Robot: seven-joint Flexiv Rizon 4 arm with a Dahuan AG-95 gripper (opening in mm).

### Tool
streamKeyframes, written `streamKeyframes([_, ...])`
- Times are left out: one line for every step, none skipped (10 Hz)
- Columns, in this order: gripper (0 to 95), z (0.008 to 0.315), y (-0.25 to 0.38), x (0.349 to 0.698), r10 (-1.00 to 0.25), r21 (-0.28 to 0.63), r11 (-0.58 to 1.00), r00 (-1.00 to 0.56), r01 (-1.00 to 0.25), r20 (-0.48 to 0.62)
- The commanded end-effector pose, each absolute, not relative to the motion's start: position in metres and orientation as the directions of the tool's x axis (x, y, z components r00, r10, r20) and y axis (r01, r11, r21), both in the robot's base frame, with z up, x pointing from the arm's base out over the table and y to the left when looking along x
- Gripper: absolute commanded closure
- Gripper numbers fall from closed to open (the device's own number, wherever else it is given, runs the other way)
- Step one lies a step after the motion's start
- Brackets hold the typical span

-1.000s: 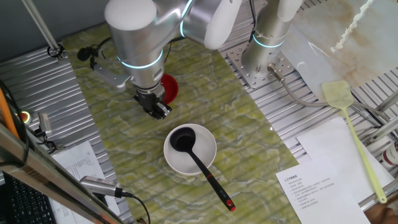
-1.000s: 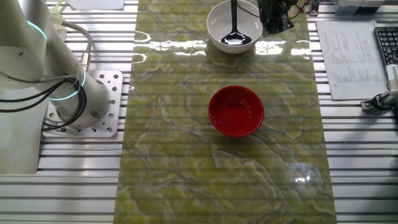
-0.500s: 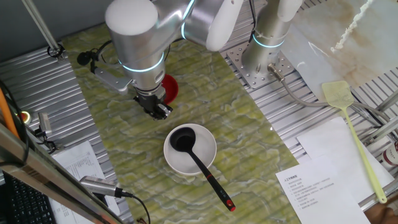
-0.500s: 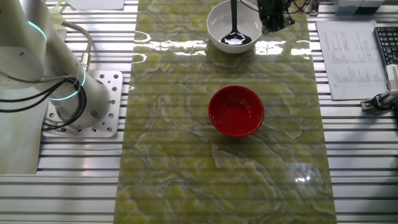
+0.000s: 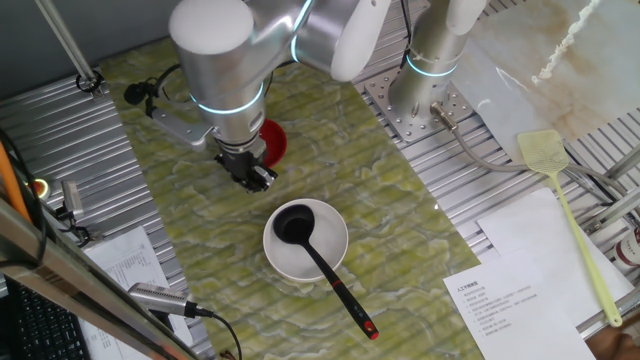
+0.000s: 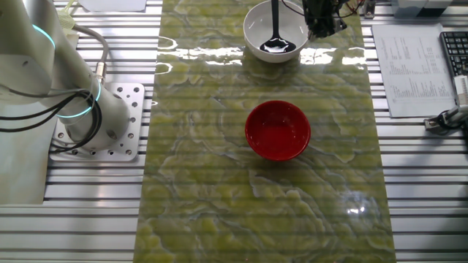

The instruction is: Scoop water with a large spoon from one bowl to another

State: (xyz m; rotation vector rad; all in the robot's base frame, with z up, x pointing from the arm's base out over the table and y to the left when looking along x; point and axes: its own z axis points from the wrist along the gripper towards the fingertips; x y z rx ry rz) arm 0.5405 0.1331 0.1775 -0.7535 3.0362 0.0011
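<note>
A: Where's my gripper (image 5: 256, 178)?

B: Empty, beside the white bowl (image 5: 325, 262); finger spread, I cannot tell. The ladle (image 5: 310, 250) rests inside it, handle overhanging.

A: I'd pinch that handle midway, keeping it level toward the red bowl (image 6: 277, 130).

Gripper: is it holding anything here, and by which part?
Nothing. The gripper hangs beside the white bowl; the black ladle rests in that bowl, untouched.
</note>
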Motion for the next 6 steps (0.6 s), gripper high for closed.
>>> streamKeyframes([95.0,0.1774,0.1335,0.5398,-0.470,0.000,0.883,-0.883,-0.470,-0.012])
streamKeyframes([95.0,0.1774,0.1334,0.5398,-0.472,-0.001,0.881,-0.881,-0.472,-0.014])
streamKeyframes([95.0,0.1774,0.1334,0.5398,-0.471,-0.001,0.882,-0.882,-0.471,-0.013])
streamKeyframes([95.0,0.1773,0.1334,0.5397,-0.481,-0.001,0.877,-0.877,-0.481,-0.012])
streamKeyframes([95.0,0.1773,0.1334,0.5397,-0.481,-0.004,0.877,-0.876,-0.481,-0.018])
streamKeyframes([95.0,0.1773,0.1334,0.5397,-0.490,-0.007,0.872,-0.871,-0.490,-0.026])
